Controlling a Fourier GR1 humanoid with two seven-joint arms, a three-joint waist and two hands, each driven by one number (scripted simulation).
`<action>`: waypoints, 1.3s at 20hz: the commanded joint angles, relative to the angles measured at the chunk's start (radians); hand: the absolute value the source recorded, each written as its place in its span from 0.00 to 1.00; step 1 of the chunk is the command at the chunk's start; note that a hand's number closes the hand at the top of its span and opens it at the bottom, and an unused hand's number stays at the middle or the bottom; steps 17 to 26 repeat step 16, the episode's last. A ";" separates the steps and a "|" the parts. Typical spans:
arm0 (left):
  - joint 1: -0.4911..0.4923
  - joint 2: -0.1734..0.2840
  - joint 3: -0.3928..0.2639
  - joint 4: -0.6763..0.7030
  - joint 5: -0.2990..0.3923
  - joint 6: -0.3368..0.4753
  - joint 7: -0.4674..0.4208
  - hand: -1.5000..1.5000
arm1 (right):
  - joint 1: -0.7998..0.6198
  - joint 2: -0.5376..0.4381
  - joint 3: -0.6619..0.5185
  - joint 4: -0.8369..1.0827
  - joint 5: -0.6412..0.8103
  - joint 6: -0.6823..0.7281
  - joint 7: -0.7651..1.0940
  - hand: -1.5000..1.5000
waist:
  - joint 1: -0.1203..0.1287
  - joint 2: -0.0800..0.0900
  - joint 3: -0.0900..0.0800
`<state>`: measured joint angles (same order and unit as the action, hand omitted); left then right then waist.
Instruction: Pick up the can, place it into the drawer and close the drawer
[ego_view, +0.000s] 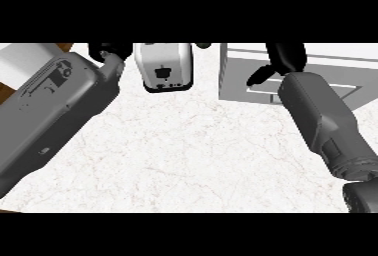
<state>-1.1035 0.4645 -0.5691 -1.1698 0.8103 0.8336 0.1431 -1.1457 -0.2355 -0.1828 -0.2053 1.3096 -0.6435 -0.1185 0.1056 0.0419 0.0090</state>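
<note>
While the left hand (103, 49) sits mostly hidden, the right hand (284, 57) hangs curled over the drawer (244, 85)

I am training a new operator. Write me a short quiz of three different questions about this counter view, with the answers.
1. True or false: the toaster stands between the two forearms.
2. Which hand is over the grey drawer unit? A) left hand B) right hand
3. Fill in: the can is ___ in this view.

Key: 1 true. 2 B; the left hand is at the top left, beside the toaster. 3 not visible.
</note>
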 joint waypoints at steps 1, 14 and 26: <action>0.035 0.028 -0.009 -0.047 -0.010 -0.011 0.010 0.00 | -0.095 -0.049 -0.045 0.006 -0.047 0.063 -0.047 0.00 | 0.019 -0.009 -0.006; 0.072 0.045 0.005 -0.104 -0.020 0.010 0.025 0.00 | -0.100 0.025 -0.405 -0.001 -0.443 0.264 -0.309 0.00 | 0.008 -0.006 -0.005; 0.069 0.074 0.009 -0.128 -0.025 0.000 0.039 0.00 | -0.082 0.032 -0.415 0.004 -0.453 0.260 -0.335 0.00 | 0.012 -0.008 -0.005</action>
